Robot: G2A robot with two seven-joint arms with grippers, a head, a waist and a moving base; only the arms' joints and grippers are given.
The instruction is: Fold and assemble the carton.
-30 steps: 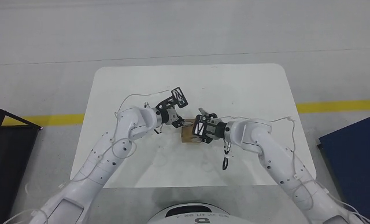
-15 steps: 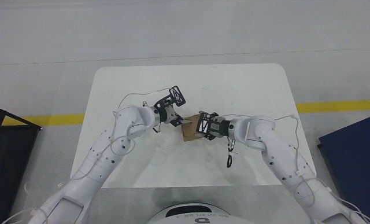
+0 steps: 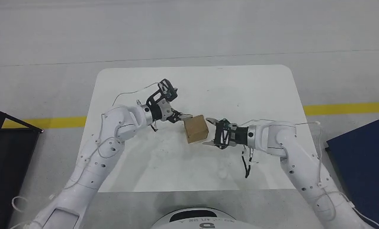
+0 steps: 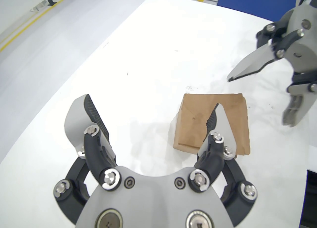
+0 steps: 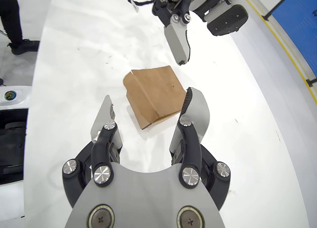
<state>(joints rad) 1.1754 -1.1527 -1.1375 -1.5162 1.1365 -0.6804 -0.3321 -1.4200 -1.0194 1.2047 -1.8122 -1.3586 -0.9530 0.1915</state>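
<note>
Left side first: left gripper point(image 3: 174, 103) sits just left of the carton, jaws spread, nothing in them. One fingertip point(image 3: 185, 116) is close to the carton's near corner. In the right wrist view we see a gap there, so we call it not touching.

Centre: carton point(image 3: 195, 129) rests on the white table point(image 3: 254, 93) between the two grippers. It is free-standing and reads as a closed brown box. The top face looks folded down flat. A small flap edge point(image 5: 127, 81) sticks out at one corner in the right wrist view, and we can't tell if it is tucked.

Right side: right gripper point(image 3: 212, 134) is just right of the carton, jaws spread wide and empty, pointed at the box but apart from it.

Step, in our judgement: late in the task, folding mostly done, both tools off the box. The next move likely calls for one gripper steadying a side wall while the other presses that loose corner flush. It needs gentle contact, since the light box could slide.
</note>
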